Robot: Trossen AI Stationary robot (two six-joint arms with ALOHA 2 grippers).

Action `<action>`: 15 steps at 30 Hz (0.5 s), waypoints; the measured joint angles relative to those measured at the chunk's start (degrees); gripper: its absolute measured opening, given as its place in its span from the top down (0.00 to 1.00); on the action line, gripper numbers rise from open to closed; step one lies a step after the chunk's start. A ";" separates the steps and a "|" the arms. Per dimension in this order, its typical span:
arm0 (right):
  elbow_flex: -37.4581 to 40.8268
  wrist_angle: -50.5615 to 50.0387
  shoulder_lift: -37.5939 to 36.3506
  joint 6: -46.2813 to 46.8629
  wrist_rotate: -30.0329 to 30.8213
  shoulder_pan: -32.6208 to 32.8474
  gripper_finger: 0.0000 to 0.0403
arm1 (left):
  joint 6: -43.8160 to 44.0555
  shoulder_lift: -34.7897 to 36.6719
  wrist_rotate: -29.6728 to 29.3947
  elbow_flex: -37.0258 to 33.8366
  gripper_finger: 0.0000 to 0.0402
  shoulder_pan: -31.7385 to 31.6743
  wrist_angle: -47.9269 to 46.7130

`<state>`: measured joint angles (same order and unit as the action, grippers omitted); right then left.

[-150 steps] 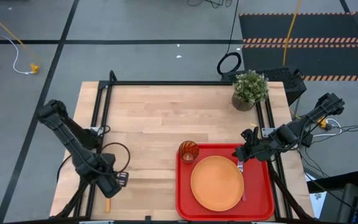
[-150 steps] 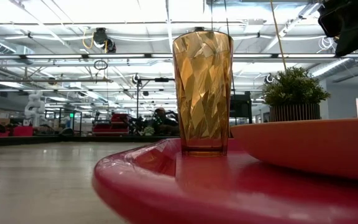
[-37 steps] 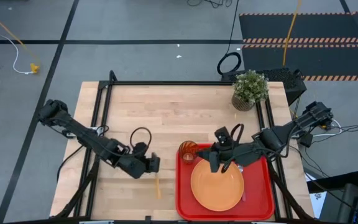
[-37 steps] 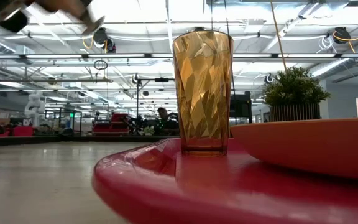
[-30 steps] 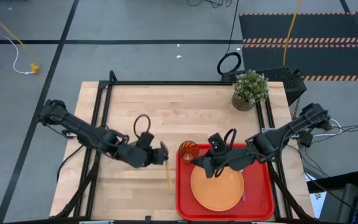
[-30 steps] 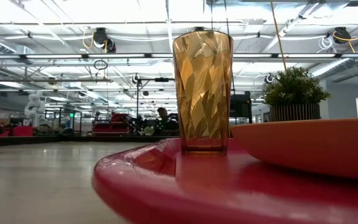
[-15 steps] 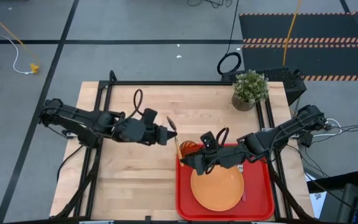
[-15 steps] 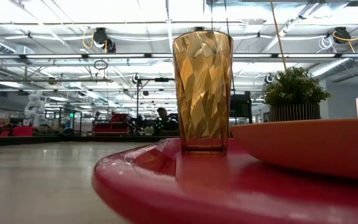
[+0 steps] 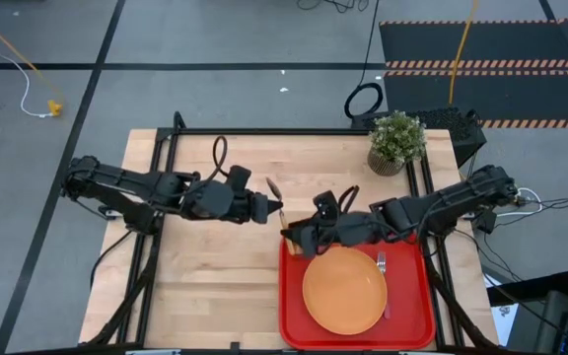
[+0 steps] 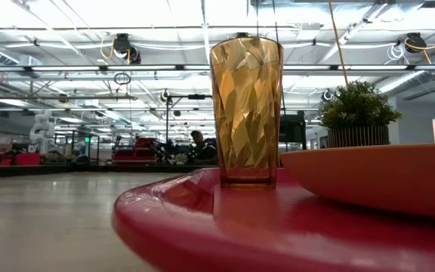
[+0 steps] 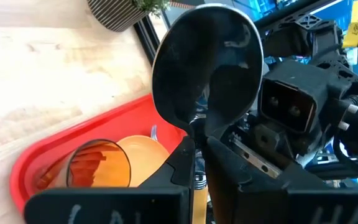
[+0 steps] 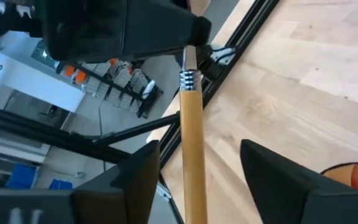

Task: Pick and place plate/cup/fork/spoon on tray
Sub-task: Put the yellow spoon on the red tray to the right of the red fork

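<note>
The red tray (image 9: 289, 318) lies at the table's near right and bears the orange plate (image 9: 345, 290). The fork (image 9: 382, 263) lies on the tray at the plate's right. The amber cup (image 11: 98, 165) stands upright in the tray's far left corner. My left gripper (image 9: 267, 209) is shut on the spoon (image 9: 277, 209) above the table, just left of that corner. My right gripper (image 9: 299, 240) has its fingers open on either side of the spoon's orange handle (image 12: 191, 143), apart from it. In the high view it hides the cup. My left gripper pinches the spoon's metal neck (image 11: 199, 134), just below the bowl (image 11: 207, 68), between its two fingers. The fingers come nearly level from the table's left and lie across the spoon. The spoon is lifted clear, bowl up, and its handle (image 12: 190, 124) hangs slanting below the fingers.
A potted plant (image 9: 396, 140) stands at the table's far right corner. Bare wooden tabletop (image 9: 215, 286) stretches left of the tray and toward the far edge. Black frame rails (image 9: 158, 177) run along the table's sides.
My left gripper has risen and gone toward the far edge and the tray's far left corner, turning about its own line. The spoon has turned with it and now has its bowl up. My right gripper has gone toward the table's left, to the spoon's handle.
</note>
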<state>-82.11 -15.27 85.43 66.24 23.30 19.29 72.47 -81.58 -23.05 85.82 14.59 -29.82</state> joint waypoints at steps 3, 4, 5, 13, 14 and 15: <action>0.00 -0.05 0.00 -1.02 -2.59 -1.27 0.54 | -0.04 0.00 -0.02 0.00 0.94 -0.43 0.01; 0.00 -0.15 0.00 -1.13 -3.10 -1.61 0.57 | -0.04 -0.01 -0.02 0.00 0.94 -0.50 0.01; 0.00 -0.20 0.00 -1.25 -3.67 -1.89 0.60 | -0.04 0.00 -0.02 0.00 0.94 -0.61 0.01; 0.00 0.14 0.00 -3.67 -4.29 -3.17 0.85 | -0.04 -0.02 -0.20 0.00 0.94 -0.75 0.04; 0.00 0.20 0.00 -4.16 -4.48 -3.23 0.88 | -0.03 -0.02 -0.21 0.00 0.94 -0.75 0.01; 0.00 0.22 0.00 -4.65 -4.69 -3.38 0.91 | 0.00 -0.04 -0.29 0.00 0.94 -0.75 0.00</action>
<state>-82.11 -15.05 85.43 61.59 18.60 15.91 72.46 -81.62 -23.34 85.82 13.85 -29.82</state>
